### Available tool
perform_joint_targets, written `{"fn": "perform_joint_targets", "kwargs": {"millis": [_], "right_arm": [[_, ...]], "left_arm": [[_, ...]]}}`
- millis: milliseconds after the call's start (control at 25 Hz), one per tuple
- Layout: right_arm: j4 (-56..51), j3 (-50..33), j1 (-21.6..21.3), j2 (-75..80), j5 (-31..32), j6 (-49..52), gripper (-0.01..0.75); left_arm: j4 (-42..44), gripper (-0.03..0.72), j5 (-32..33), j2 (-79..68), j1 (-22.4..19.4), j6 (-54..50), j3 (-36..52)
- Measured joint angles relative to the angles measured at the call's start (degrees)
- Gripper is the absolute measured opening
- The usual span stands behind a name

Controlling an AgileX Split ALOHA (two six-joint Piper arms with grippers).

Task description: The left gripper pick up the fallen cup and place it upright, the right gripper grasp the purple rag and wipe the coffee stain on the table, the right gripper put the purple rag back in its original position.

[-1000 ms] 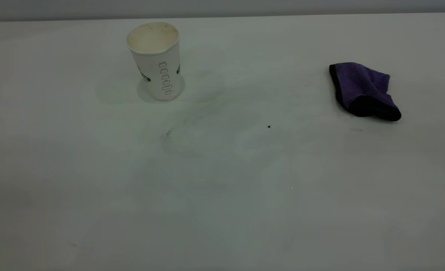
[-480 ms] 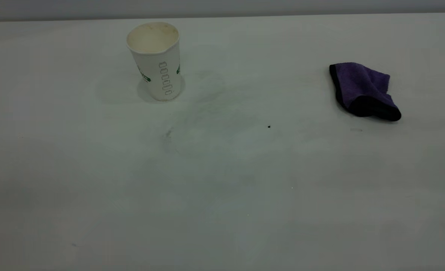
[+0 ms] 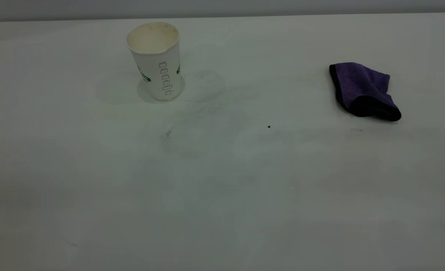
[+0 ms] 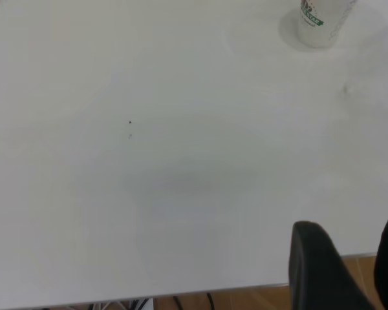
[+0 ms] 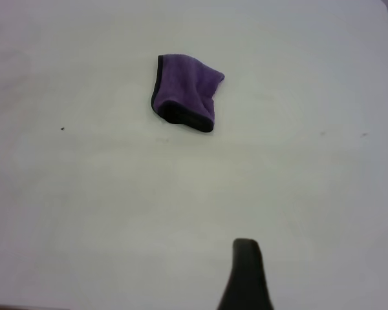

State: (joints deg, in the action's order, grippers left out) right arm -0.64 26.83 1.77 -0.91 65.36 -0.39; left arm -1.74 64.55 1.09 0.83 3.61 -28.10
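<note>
The cup (image 3: pixel 155 60) stands upright at the back left of the table (image 3: pixel 222 195), with its cream inside showing. Its base also shows in the left wrist view (image 4: pixel 318 22). The purple rag (image 3: pixel 362 90) lies crumpled at the back right, and it also shows in the right wrist view (image 5: pixel 184 92). No brown coffee stain shows on the table. Neither gripper is in the exterior view. My left gripper (image 4: pixel 352 258) is open and empty over the table's near edge, far from the cup. My right gripper (image 5: pixel 246 271) is over bare table, well short of the rag.
A tiny black speck (image 3: pixel 269 127) lies mid-table, and a faint grey smudge (image 3: pixel 166 134) lies in front of the cup. The table's near edge and the wooden floor (image 4: pixel 246 297) show in the left wrist view.
</note>
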Motion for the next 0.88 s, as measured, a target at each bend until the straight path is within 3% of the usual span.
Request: {"fn": "perform_joint_targets", "kwargs": {"millis": [240, 880], "right_arm": [[-0.06, 0.0, -0.26, 0.0, 0.0, -0.8, 0.615], [-1.82, 0.0, -0.45, 0.0, 0.0, -0.96, 0.426]], "left_arm": [[0.0, 0.287, 0.0, 0.0, 0.0, 0.0, 0.0], [0.0, 0.287, 0.0, 0.0, 0.0, 0.0, 0.0]]}}
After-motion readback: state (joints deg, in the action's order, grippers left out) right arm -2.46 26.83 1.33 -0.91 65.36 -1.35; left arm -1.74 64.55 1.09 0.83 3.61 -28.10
